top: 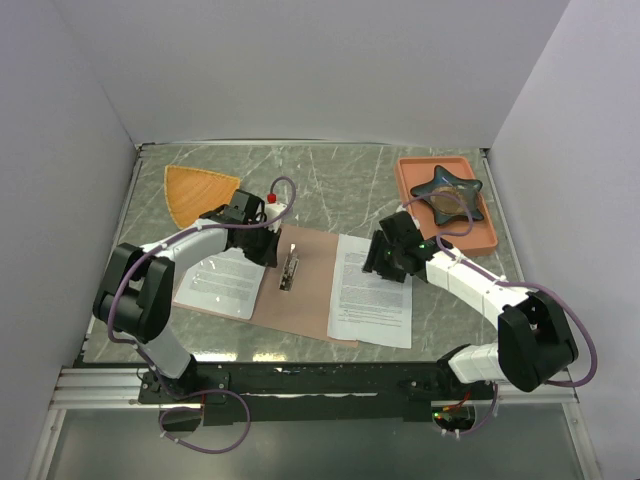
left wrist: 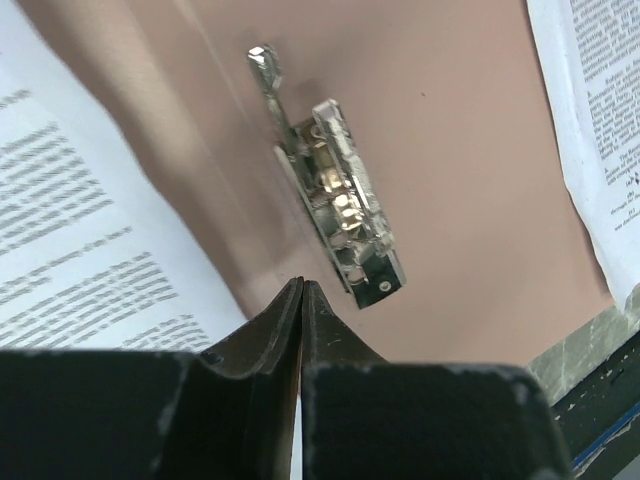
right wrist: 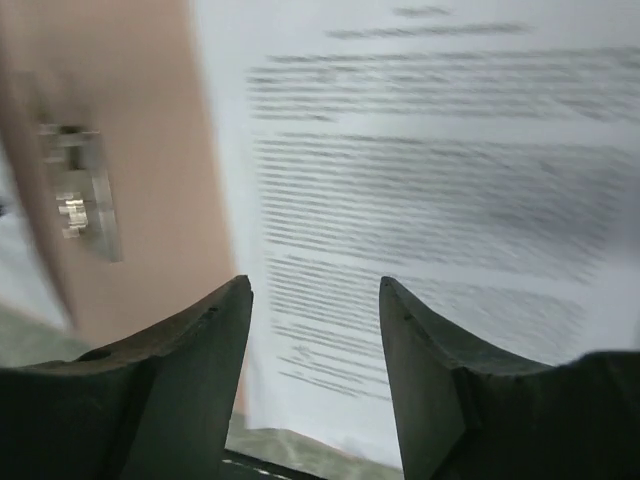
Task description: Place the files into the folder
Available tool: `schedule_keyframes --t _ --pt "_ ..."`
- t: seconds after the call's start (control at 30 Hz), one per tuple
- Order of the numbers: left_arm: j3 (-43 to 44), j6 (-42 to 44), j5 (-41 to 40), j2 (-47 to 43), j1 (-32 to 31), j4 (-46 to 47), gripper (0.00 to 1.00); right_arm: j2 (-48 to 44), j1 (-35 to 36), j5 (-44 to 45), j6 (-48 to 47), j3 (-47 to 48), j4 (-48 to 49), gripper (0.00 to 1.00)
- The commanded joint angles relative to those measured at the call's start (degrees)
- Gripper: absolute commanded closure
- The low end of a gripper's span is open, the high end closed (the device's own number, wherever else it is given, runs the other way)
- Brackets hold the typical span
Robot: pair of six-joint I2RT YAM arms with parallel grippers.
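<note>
Two files (top: 372, 295), one folder (top: 312, 290), one clip (top: 290, 268)

My left gripper (left wrist: 301, 292) sits at the bottom of the shot, both fingers pressed together with the tips meeting in a point. Right above them is the folder (left wrist: 450, 180), flat and pinkish-brown. It has a shiny metal clip (left wrist: 335, 195) on it, running diagonally with its lever poking toward the upper left. A printed sheet (left wrist: 80, 230) covers the left side, and its edge runs straight down to my fingertips. It might be pinched between them, honestly can't tell from this angle. A second sheet (left wrist: 600, 130) lies along the folder's right side, and a bit of marbled table (left wrist: 590, 345) peeks out bottom right.
</note>
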Motion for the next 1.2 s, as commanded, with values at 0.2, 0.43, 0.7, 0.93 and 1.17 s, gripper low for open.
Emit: schedule_keyframes --t 0.2,0.43,0.7,0.93,1.17 --pt "-1.91 -0.69 1.45 1.58 -2.90 2.93 0.91 -6.12 -6.34 25.54 7.61 -1.18 -26.79 0.19" --pt "-1.47 -0.96 1.45 2.56 -2.99 2.84 0.92 -2.01 -12.58 13.16 1.73 -5.67 -17.04 0.15" --pt "-0.68 0.71 -1.01 2.99 -2.11 2.14 0.93 2.04 -12.76 3.04 0.93 -6.99 -8.78 0.17" --pt "-2.26 1.33 -2.95 5.10 -2.11 4.16 0.93 2.40 -12.41 -1.71 1.81 -10.06 -4.03 0.22" --pt "-2.35 0.54 -2.07 7.65 -3.77 4.95 0.93 4.07 -9.17 -2.33 1.37 -8.93 -2.88 0.28"
